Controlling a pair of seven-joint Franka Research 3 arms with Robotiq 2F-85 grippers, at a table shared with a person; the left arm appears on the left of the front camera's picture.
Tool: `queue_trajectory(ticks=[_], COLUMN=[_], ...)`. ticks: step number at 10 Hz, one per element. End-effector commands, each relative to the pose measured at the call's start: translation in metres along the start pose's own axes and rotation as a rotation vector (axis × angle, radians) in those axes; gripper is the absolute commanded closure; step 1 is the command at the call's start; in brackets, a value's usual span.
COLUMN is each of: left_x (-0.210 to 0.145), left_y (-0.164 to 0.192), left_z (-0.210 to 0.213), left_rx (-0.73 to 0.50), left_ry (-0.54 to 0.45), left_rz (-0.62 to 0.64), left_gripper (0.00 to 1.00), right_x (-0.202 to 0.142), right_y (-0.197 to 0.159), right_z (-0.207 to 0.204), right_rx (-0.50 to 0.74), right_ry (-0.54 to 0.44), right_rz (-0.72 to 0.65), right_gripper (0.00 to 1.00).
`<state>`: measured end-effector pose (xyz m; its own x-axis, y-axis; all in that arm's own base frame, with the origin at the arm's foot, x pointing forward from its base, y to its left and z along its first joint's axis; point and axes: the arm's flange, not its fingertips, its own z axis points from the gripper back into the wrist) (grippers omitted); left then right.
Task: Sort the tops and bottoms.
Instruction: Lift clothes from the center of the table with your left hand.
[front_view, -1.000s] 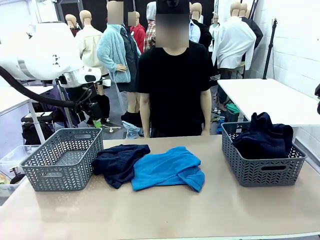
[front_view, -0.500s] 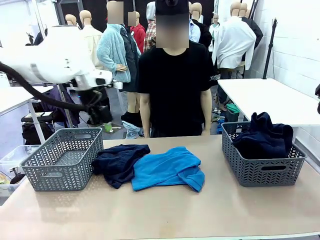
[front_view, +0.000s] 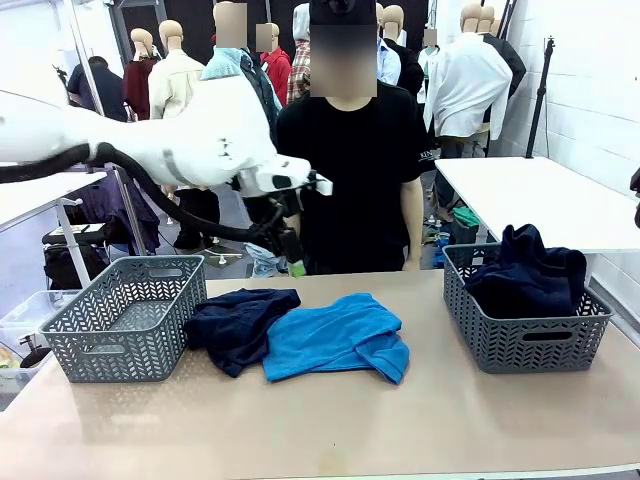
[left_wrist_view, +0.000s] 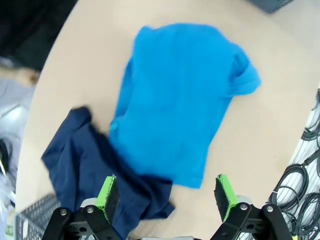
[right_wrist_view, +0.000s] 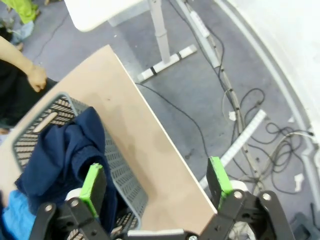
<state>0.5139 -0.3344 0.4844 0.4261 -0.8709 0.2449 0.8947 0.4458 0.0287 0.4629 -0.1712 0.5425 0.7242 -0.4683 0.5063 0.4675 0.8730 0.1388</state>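
A bright blue top (front_view: 338, 337) lies flat mid-table, overlapping a dark navy garment (front_view: 238, 322) to its left. My left gripper (front_view: 291, 255) hangs open well above the far edge of both clothes. From the left wrist view the blue top (left_wrist_view: 182, 100) and the navy garment (left_wrist_view: 95, 172) lie below my open left gripper (left_wrist_view: 166, 196). My right gripper (right_wrist_view: 156, 186) is open in the air, beyond the right table edge, with nothing between its fingers. Dark navy clothing (front_view: 528, 272) fills the right basket (front_view: 525, 340).
An empty grey basket (front_view: 128, 316) stands at the left of the table. A person (front_view: 350, 170) stands at the far side, arms down. In the right wrist view the right basket (right_wrist_view: 117, 175) holds navy clothing (right_wrist_view: 65, 155), with cables on the floor beyond the table edge.
My left arm has swung from above the left basket rightward, its gripper now over the far edge of the clothes. The clothes and baskets have not moved.
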Motion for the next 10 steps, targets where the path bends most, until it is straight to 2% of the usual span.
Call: queue_trajectory(ticks=[1,2,4,5,6,8,10], left_x=[0.005,0.0,0.0,0.007,0.004,0.026,0.056], left_y=[-0.002,0.0,0.0,-0.007,-0.009,-0.009,0.003], left_z=[-0.013,0.0,0.0,-0.013,-0.02,-0.041,-0.068], left_rx=[-0.022,0.0,0.0,-0.019,0.012,-0.003,-0.017], left_ry=[0.022,0.0,0.0,0.003,-0.04,-0.137,-0.114], left_rz=[-0.054,0.0,0.0,-0.024,-0.049,-0.198,-0.247], left_gripper=[0.0,0.0,0.0,0.0,0.0,0.0,0.0], right_x=[0.0,0.0,0.0,0.0,0.0,0.0,0.0], right_y=[0.001,0.001,0.001,0.001,0.001,0.001,0.001], right_z=[0.0,0.0,0.0,0.0,0.0,0.0,0.0], right_rx=[-0.021,-0.021,-0.021,-0.021,-0.021,-0.021,-0.021], right_ry=[0.006,0.006,0.006,0.006,0.006,0.006,0.006], right_rz=[0.009,0.009,0.009,0.009,0.009,0.009,0.009], right_gripper=[0.0,0.0,0.0,0.0,0.0,0.0,0.0])
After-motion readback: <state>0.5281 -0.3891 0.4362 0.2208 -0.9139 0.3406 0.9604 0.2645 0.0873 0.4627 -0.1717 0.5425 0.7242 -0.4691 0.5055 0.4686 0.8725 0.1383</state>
